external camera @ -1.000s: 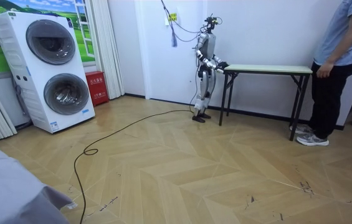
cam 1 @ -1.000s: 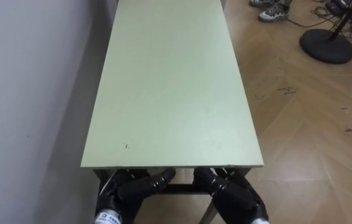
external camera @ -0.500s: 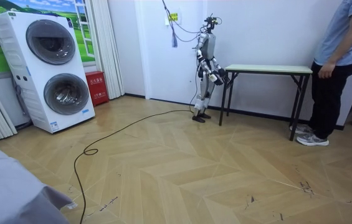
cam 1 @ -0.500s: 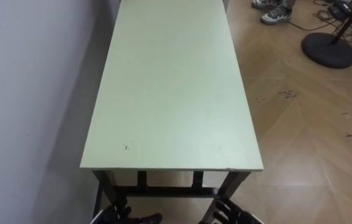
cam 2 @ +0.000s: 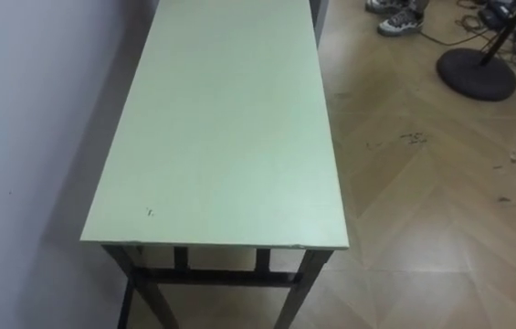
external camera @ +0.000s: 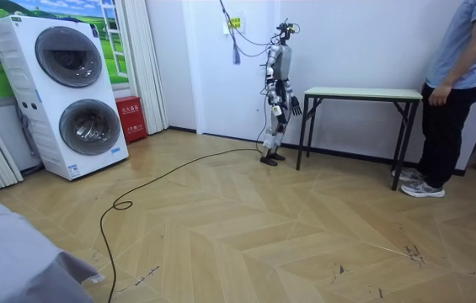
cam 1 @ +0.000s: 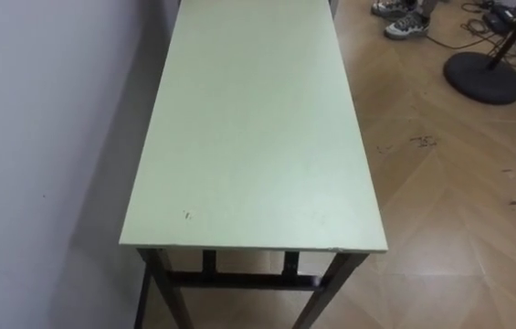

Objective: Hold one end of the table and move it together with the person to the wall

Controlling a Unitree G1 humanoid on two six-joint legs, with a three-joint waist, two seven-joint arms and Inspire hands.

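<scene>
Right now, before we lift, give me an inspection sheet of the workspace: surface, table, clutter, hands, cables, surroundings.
Surface: table top is pale green and bare except for a small dark speck near its near left corner.
Job's things: table stands on the floor, its long left side close along the wall. A person stands at its far end; contact cannot be told.
Clutter: nothing seen on the table.
Hands: one hand and the other hand hang at the robot's hips, off the table; left from right cannot be told.
Cables: loose cables lie by a round stand base, far right.
Surroundings: stacked washing machines.
</scene>
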